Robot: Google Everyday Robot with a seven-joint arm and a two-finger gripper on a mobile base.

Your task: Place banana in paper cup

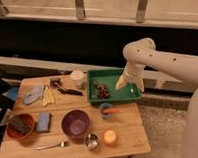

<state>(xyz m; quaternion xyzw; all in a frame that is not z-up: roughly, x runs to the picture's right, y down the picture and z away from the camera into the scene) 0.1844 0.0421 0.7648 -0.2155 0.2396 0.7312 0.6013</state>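
Note:
The banana (47,95) is pale yellow and lies on the left part of the wooden table (126,142), beside a grey-blue cloth (33,94). The cream paper cup (77,77) stands upright at the table's back edge, just left of the green tray (115,98). My gripper (128,83) hangs over the right end of the green tray, far to the right of both the cup and the banana. Nothing shows in it.
A dark bunch (100,90) lies in the tray. A purple bowl (76,123), blue cup (106,109) with an orange stick, steel cup (90,140), orange fruit (110,137) and fork (51,145) are in front. A brown bowl (20,126), blue sponge (43,122) and black tool (63,86) sit left.

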